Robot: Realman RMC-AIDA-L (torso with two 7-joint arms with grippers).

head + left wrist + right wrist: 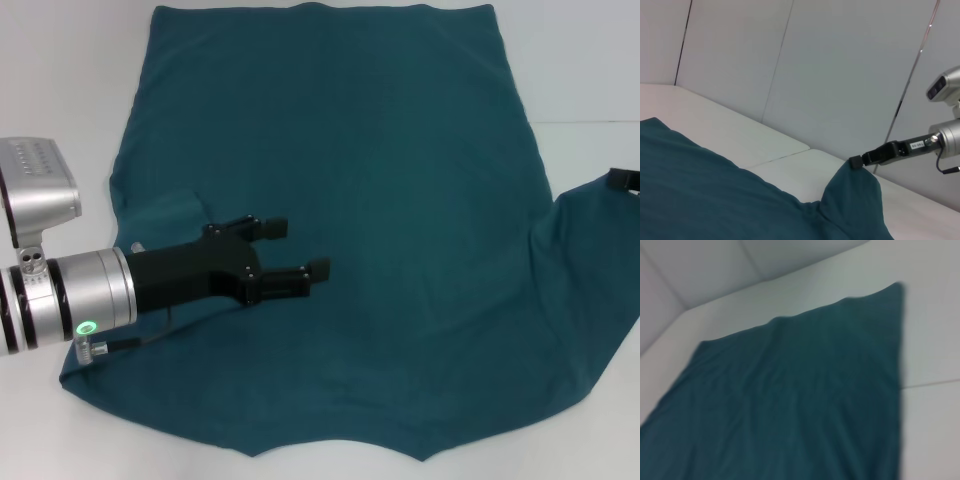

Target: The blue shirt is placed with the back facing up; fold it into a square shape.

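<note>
Item: the blue shirt [400,200], dark teal, plain side up, spread flat over most of the white table [580,60]. Its straight hem runs along the far edge at 12 o'clock; the near edge at 6 o'clock has a shallow inward curve between two points. The left sleeve is folded in over the body at about 9 o'clock, leaving a small ridge of cloth there. The right sleeve, at about 3 o'clock, is drawn outward and lifted off the table, the fabric rising in a peak.

Item: my right hand [856,162], at the 3 o'clock edge, only its black tip showing in the head view. In the left wrist view its black fingertip sits on the top of that raised peak of sleeve, clenched on the cloth.

Item: my left hand [296,250], black, on a silver wrist, reaching in from 9 o'clock and hovering over the shirt's left half. Its two fingers [270,228] are spread apart, released, grasping nothing.

Item: pale panelled wall [815,65], behind the table's far side.
</note>
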